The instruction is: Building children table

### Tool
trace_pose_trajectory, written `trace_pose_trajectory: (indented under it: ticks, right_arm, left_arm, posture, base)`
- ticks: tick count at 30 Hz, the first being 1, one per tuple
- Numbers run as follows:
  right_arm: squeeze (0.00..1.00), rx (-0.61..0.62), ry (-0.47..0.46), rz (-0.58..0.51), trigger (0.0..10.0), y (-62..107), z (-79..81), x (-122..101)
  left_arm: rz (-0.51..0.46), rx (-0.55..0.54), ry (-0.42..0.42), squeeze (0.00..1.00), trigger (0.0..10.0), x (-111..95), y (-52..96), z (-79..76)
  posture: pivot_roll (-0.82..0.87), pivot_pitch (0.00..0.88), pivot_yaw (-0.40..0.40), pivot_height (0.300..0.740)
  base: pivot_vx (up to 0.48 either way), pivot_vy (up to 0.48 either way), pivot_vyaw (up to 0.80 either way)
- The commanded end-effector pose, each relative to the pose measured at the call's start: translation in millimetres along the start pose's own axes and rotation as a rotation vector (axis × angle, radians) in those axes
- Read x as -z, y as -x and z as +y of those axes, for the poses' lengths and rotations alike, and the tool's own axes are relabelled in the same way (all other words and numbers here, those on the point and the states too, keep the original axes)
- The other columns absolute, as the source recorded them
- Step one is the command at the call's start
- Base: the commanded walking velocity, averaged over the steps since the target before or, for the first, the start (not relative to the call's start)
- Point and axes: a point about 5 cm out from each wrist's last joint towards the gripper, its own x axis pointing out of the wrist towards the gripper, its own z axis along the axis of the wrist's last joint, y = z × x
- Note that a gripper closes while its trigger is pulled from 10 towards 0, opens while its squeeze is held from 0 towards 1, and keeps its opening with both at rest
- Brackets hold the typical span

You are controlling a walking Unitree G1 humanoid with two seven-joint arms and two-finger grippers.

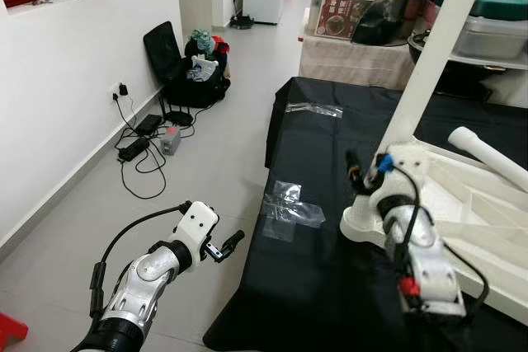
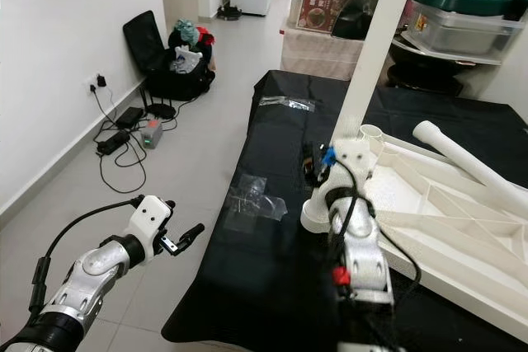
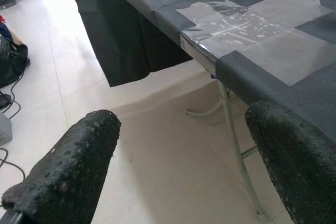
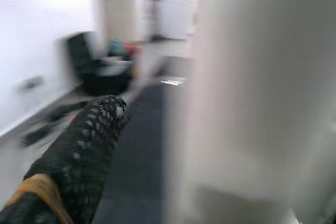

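Observation:
A white children's table (image 1: 487,228) lies upside down on a black-covered table (image 1: 313,286). One white leg (image 1: 429,63) stands upright at its near left corner. A second leg (image 1: 491,158) lies loose across the underside. My right gripper (image 1: 356,177) is at the base of the upright leg, and the blurred right wrist view has the leg (image 4: 262,93) very close. Over the floor by the black table's left edge, my left gripper (image 1: 227,246) is open with nothing between its fingers (image 3: 68,166).
Strips of clear tape are stuck on the black cloth. A black bag (image 1: 194,72) and cables with a power strip (image 1: 140,146) are by the left wall. Boxes and pots (image 1: 346,6) crowd the back. Open tiled floor lies to the left.

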Motion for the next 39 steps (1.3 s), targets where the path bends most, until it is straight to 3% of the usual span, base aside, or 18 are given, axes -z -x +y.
trace_pose_trajectory:
  ticks: [1, 8, 9, 13, 14, 17, 18, 19, 20, 21, 22, 28, 29, 34, 37, 38, 39]
  right_arm:
    - [0.00, -0.277, 0.055, -0.044, 10.0, -4.7, 1.9, -10]
    - [0.00, -0.412, 0.116, -0.042, 10.0, -5.1, -1.4, -14]
    - [0.00, -0.539, 0.136, 0.004, 10.0, -8.2, -4.7, -13]
    - [0.00, -0.575, 0.135, 0.019, 10.0, -8.8, -5.6, -13]
    - [0.00, -0.612, 0.137, 0.034, 7.1, -7.8, -4.2, -11]
    - [0.00, -0.612, 0.137, 0.034, 7.1, -7.8, -4.2, -11]
    - [0.00, -0.653, 0.130, 0.041, 6.5, -5.0, -0.8, -9]
    - [0.00, -0.653, 0.130, 0.041, 6.5, -5.0, -0.8, -9]
    - [0.00, -0.719, 0.124, 0.056, 8.1, 0.7, 3.4, -6]
    - [0.00, -0.719, 0.124, 0.056, 8.1, 0.7, 3.4, -6]
    - [0.00, -0.760, 0.122, 0.066, 8.9, 4.8, 6.0, -3]
    - [0.00, -0.785, 0.112, 0.070, 8.5, 7.3, 6.4, -2]
    - [0.00, -0.807, 0.081, 0.051, 0.0, 5.5, 1.6, -4]
    - [0.00, -0.826, 0.067, 0.004, 0.0, 2.2, -2.3, -6]
    - [0.00, -0.775, 0.078, -0.043, 0.0, -0.3, -2.4, -10]
    - [0.00, -0.583, 0.112, -0.038, 0.0, -9.6, -7.1, -10]
    - [0.00, -0.583, 0.112, -0.038, 0.0, -9.6, -7.1, -10]
  left_arm:
    - [0.008, 0.010, -0.009, 0.00, 10.0, 2, -0.1, -2.3]
    - [0.006, 0.009, -0.009, 0.00, 10.0, 1, -0.4, -2.4]
    - [0.004, 0.005, -0.011, 0.00, 10.0, 1, 0.1, -1.5]
    - [0.004, 0.004, -0.011, 0.00, 10.0, 1, 0.4, -1.3]
    - [0.004, 0.003, -0.012, 0.00, 10.0, 1, 0.9, -1.3]
    - [0.004, 0.003, -0.012, 0.00, 10.0, 1, 0.9, -1.3]
    - [0.005, 0.003, -0.011, 0.00, 10.0, 2, 1.4, -1.4]
    - [0.005, 0.003, -0.011, 0.00, 10.0, 2, 1.4, -1.4]
    - [0.006, 0.005, -0.011, 0.00, 10.0, 2, 1.6, -1.8]
    - [0.006, 0.005, -0.011, 0.00, 10.0, 2, 1.6, -1.8]
    - [0.006, 0.007, -0.011, 0.00, 10.0, 2, 1.3, -2.1]
    - [0.005, 0.010, -0.012, 0.00, 10.0, 1, 0.4, -2.3]
    - [0.003, 0.014, -0.014, 0.00, 10.0, 0, -1.0, -2.4]
    - [0.002, 0.018, -0.013, 0.00, 10.0, 0, -1.4, -3.7]
    - [0.002, 0.019, -0.013, 0.00, 10.0, 0, -1.4, -3.8]
    - [0.002, 0.018, -0.013, 0.00, 10.0, 0, -1.4, -3.9]
    - [0.002, 0.018, -0.013, 0.00, 10.0, 0, -1.4, -3.9]
  posture:
    - [0.09, 0.000, -0.092, 0.740]
    - [0.09, 0.000, -0.096, 0.740]
    - [0.10, 0.000, -0.104, 0.740]
    - [0.10, 0.000, -0.104, 0.740]
    - [0.11, 0.000, -0.110, 0.740]
    - [0.11, 0.000, -0.110, 0.740]
    - [0.11, 0.000, -0.110, 0.740]
    - [0.11, 0.000, -0.110, 0.740]
    - [0.11, 0.000, -0.108, 0.740]
    - [0.11, 0.000, -0.108, 0.740]
    - [0.10, 0.000, -0.104, 0.740]
    - [0.10, 0.000, -0.101, 0.740]
    - [0.10, 0.000, -0.099, 0.740]
    - [0.10, 0.000, -0.098, 0.740]
    - [0.10, 0.000, -0.098, 0.740]
    - [0.10, 0.000, -0.098, 0.740]
    - [0.10, 0.000, -0.098, 0.740]
  base:
    - [0.000, 0.000, 0.00]
    - [0.000, 0.000, 0.00]
    - [0.000, 0.000, 0.00]
    - [0.000, 0.000, 0.00]
    - [0.000, 0.000, 0.00]
    - [0.000, 0.000, 0.00]
    - [0.000, 0.000, 0.00]
    - [0.000, 0.000, 0.00]
    - [0.000, 0.000, 0.00]
    - [0.000, 0.000, 0.00]
    - [0.000, 0.000, 0.00]
    - [0.000, 0.000, 0.00]
    - [0.000, 0.000, 0.00]
    - [0.000, 0.000, 0.00]
    - [0.000, 0.000, 0.00]
    - [0.000, 0.000, 0.00]
    - [0.000, 0.000, 0.00]
